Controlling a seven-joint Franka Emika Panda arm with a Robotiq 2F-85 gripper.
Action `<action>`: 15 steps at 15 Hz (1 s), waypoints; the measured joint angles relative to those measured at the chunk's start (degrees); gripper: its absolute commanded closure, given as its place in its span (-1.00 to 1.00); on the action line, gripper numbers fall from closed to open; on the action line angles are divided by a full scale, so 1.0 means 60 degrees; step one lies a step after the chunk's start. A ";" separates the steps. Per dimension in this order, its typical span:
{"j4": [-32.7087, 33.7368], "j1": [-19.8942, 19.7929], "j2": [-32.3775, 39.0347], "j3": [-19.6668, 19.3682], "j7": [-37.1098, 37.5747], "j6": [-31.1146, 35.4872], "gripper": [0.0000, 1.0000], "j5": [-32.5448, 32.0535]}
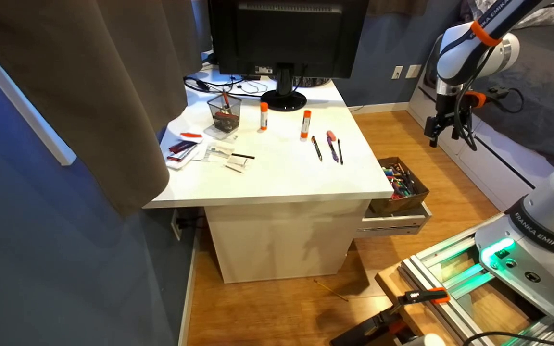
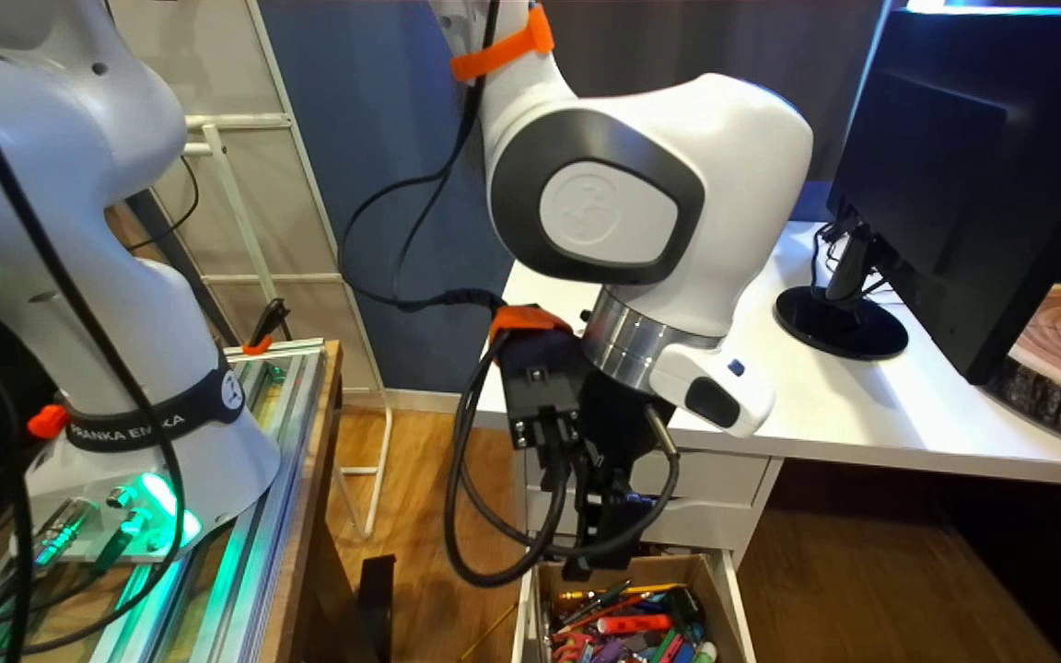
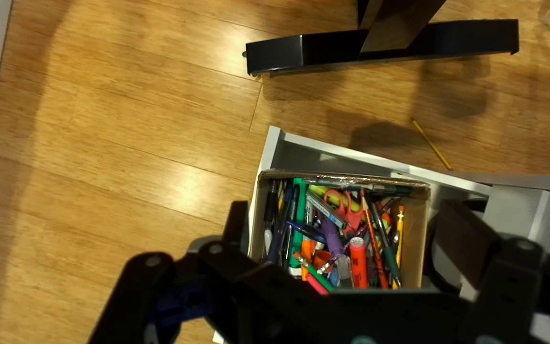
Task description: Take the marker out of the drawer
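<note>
Working from the left of the wrist view, I'd narrow the spread so the leftmost finger (image 3: 237, 222) clears the wall of the cardboard box (image 3: 415, 248), pass over the dark pens (image 3: 280, 234) and green marker (image 3: 301, 203), and favour the purple marker (image 3: 332, 238) or, further right, the red highlighter (image 3: 358, 263), whose thick barrel looks easier to take; which is wanted I can't tell. I'd square up across that barrel, come straight down and pinch lightly, lest the red pencil (image 3: 374, 242) beside it ride along. The end effector (image 3: 349, 224) hangs above the box, fingers wide apart, holding nothing; the likely markers lie well below it, inside that box in the pulled-out drawer (image 3: 342, 151).
</note>
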 measured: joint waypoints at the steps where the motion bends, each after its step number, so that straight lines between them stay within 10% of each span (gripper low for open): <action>1: 0.0070 0.0002 0.0100 0.0004 0.0004 0.0008 -1.00 0.0000; 15: 0.0716 0.0119 0.1586 0.0189 -0.0034 0.0162 -1.00 0.0268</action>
